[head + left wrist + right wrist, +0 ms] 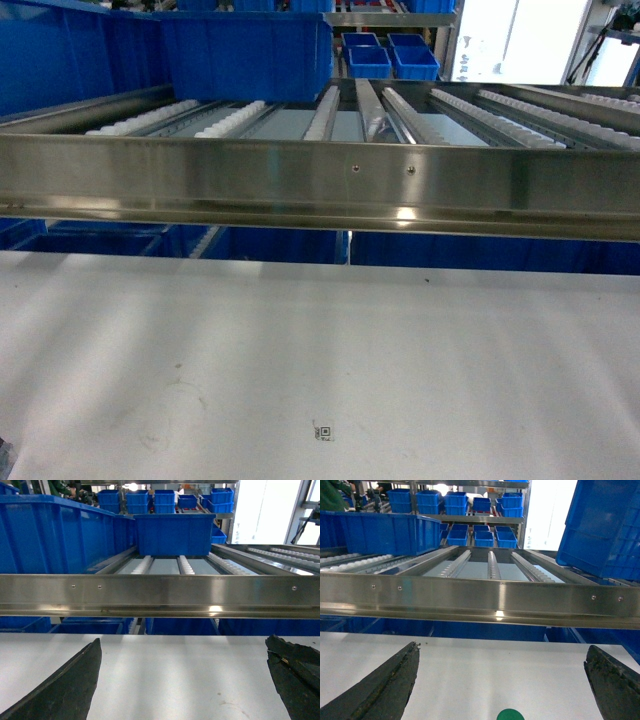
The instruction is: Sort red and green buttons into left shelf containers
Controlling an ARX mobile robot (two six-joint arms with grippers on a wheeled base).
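A green round button cap (510, 714) shows only in the right wrist view, cut by the bottom edge at about 6 o'clock, lying on the white table (485, 675) between the two dark fingers of the right hand (502, 690). It sits apart from both fingers, with bare table all around it. No red button can be seen in any view.

Beyond the button, toward 12 o'clock, the table ends under the long brushed-steel front rail (320, 185) of the shelf. Behind that rail run sloping steel tracks with white rollers (230, 118). A large deep bright-blue plastic bin (245, 55) stands on the tracks at 11 o'clock in the head view, with another blue bin wall (60, 55) just beside it at the far left. Smaller blue bins (390, 58) stand on a farther rack at 12 o'clock. More blue bins show in the gap below the rail.

In the head view neither hand is seen; a small printed square marker (323, 432) lies on the table at 6 o'clock, with open white surface on every side.

The right hand is spread wide, its fingers at 7 and 5 o'clock of its own view, holding nothing. The left hand (185, 680) is likewise spread wide, its dark fingers (65, 690) low at either side, gripping nothing, facing the rail and a blue bin (172, 532) at 12 o'clock.
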